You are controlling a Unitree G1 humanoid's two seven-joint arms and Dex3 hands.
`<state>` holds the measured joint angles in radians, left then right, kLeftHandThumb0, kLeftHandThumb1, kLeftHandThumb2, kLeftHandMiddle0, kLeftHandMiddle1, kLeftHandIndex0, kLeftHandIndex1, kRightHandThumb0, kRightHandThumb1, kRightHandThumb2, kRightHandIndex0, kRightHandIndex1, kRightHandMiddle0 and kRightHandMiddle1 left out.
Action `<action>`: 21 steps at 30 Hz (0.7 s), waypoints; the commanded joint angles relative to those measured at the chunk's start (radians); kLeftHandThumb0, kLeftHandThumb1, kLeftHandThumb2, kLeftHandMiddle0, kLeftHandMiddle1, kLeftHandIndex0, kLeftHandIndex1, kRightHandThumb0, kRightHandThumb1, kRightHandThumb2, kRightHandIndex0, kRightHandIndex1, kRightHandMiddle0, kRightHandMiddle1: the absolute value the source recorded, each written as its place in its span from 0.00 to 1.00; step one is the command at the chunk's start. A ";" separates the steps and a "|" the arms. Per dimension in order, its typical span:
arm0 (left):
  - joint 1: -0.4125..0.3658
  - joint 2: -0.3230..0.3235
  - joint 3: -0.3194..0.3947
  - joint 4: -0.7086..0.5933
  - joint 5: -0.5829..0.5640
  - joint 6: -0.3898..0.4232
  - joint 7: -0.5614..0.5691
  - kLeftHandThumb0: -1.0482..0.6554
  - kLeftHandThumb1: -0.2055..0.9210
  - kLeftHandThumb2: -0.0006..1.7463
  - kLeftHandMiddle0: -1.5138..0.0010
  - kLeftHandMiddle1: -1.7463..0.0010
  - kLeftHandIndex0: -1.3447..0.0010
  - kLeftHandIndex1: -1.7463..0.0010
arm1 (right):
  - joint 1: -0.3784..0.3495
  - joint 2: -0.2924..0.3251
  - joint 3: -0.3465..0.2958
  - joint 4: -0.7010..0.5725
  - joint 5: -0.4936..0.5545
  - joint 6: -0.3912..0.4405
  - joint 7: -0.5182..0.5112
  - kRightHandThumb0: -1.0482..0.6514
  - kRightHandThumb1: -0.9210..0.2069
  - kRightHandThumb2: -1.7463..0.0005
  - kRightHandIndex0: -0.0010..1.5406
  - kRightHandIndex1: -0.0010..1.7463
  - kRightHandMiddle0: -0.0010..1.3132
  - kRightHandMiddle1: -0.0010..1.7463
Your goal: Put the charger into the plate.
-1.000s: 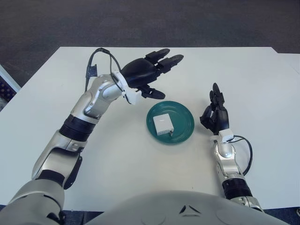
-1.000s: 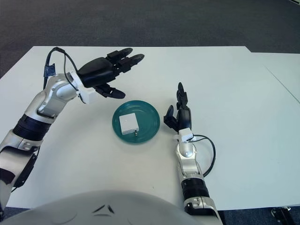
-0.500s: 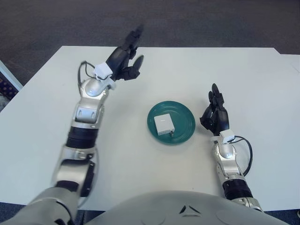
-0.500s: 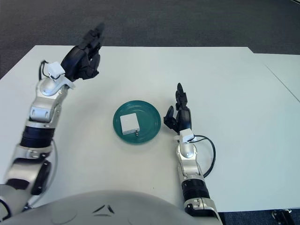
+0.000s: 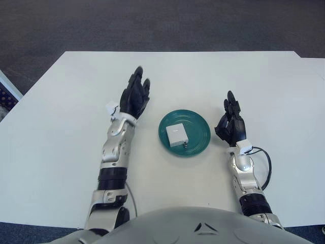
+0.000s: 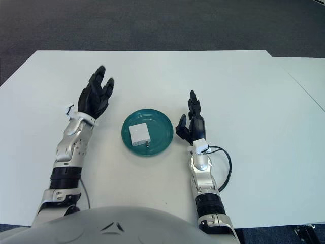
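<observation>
White table, dark carpet beyond its far edge. Green plate sits near the middle of the table, between the two hands. White charger lies flat inside the plate, on the plate's left half; a small metal bit shows at its near right corner, too small to tell what it is.

Left hand is just left of the plate, apart from it, fingers extended and pointing away from the robot, holding nothing. Forearm runs back toward the body along the table. A small white tag sticks out at the wrist.

Right hand is just right of the plate, near its rim but not touching it. Fingers point up and away, loosely spread, empty. A black cable loops out from the right wrist over the table.

Left hand does not touch the table surface. Cannot tell whether the right hand touches it.
</observation>
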<state>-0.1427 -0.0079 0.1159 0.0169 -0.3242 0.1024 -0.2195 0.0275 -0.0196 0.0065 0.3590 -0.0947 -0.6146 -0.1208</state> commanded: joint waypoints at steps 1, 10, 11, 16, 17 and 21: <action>0.001 0.014 0.001 -0.003 0.021 -0.007 0.011 0.00 1.00 0.59 1.00 1.00 1.00 1.00 | 0.075 0.021 0.013 0.091 0.007 0.016 0.014 0.08 0.00 0.43 0.01 0.00 0.01 0.04; 0.025 -0.048 -0.014 0.037 0.063 -0.073 0.084 0.00 1.00 0.61 1.00 1.00 1.00 1.00 | 0.068 0.026 0.010 0.096 0.042 0.013 0.054 0.08 0.00 0.42 0.02 0.01 0.03 0.05; 0.030 -0.053 -0.019 0.044 0.076 -0.084 0.091 0.00 1.00 0.61 1.00 1.00 1.00 1.00 | 0.067 0.024 0.011 0.096 0.046 0.014 0.060 0.08 0.00 0.42 0.02 0.01 0.03 0.05; 0.053 -0.062 -0.043 0.064 0.135 -0.121 0.115 0.00 1.00 0.60 1.00 1.00 1.00 1.00 | 0.061 0.020 0.009 0.100 0.060 0.018 0.086 0.09 0.00 0.42 0.03 0.01 0.03 0.06; 0.056 -0.064 -0.046 0.067 0.141 -0.126 0.118 0.00 1.00 0.60 1.00 1.00 1.00 1.00 | 0.060 0.020 0.008 0.101 0.062 0.017 0.090 0.09 0.00 0.42 0.03 0.01 0.03 0.06; 0.087 -0.067 -0.072 0.075 0.184 -0.166 0.120 0.00 1.00 0.59 1.00 1.00 1.00 1.00 | 0.058 0.020 0.006 0.106 0.073 0.009 0.107 0.10 0.00 0.42 0.03 0.01 0.02 0.07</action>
<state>-0.0826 -0.0816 0.0532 0.0828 -0.1695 -0.0256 -0.1125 0.0178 -0.0203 0.0038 0.3750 -0.0251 -0.6036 -0.0251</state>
